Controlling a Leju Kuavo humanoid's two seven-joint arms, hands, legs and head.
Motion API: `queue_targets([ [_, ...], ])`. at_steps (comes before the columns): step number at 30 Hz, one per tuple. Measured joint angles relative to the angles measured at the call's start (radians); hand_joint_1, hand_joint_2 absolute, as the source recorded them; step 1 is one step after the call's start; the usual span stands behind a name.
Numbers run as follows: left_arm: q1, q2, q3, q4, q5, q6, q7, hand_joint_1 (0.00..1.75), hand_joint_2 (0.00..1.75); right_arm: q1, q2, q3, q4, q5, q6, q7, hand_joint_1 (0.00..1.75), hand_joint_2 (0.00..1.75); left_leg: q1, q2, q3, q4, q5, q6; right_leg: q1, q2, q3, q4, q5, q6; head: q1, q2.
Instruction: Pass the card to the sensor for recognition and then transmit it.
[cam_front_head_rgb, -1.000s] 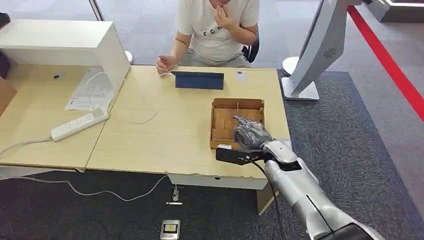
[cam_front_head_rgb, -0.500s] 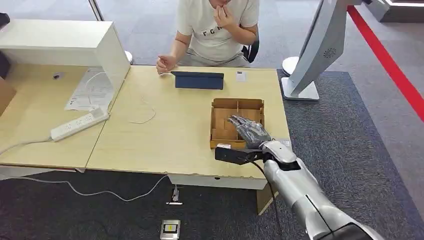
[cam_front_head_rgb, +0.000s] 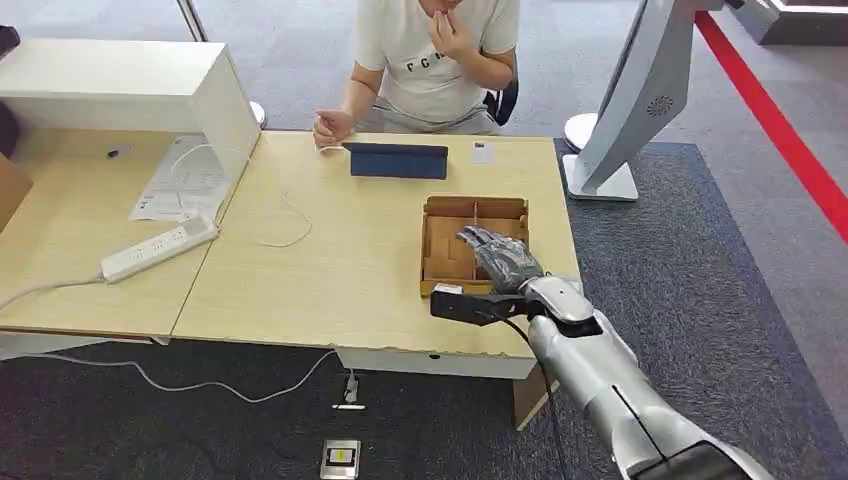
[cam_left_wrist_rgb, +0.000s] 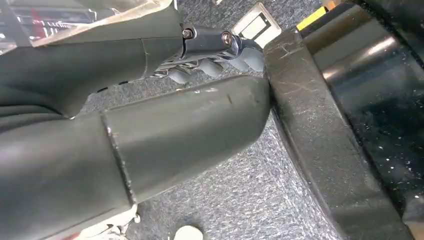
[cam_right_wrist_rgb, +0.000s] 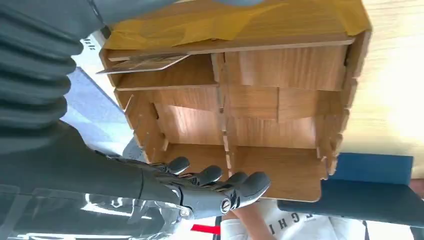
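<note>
A wooden box with several compartments stands on the right part of the table. My right hand hovers over its near right corner with fingers stretched out and apart, holding nothing. In the right wrist view the box lies below the fingers, and a card rests tilted in a compartment close to my wrist. A dark blue flat device lies beyond the box, in front of a seated person. My left hand hangs over the carpet, fingers straight, holding nothing.
The person's hand rests on the table's far edge. A small white tag lies by the blue device. A power strip, papers and a white cabinet are at left. A white stand rises at right.
My right hand's fingers have uncurled and spread over the box, and the hand has edged slightly forward. The person and the table's things have not moved.
</note>
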Motion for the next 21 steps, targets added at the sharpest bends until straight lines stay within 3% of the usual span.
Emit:
queue_targets([
  [21, -0.002, -0.003, 0.000, 0.000, -0.091, 0.013, -0.021, 0.00, 0.00, -0.048, -0.046, 0.001, 0.027, 0.030, 0.026, -0.010, 0.00, 1.75, 0.000, 0.000, 0.000, 0.000, 0.000, 0.000, 0.000, 0.000, 0.000, 0.000, 0.000, 0.000, 0.000, 0.000],
])
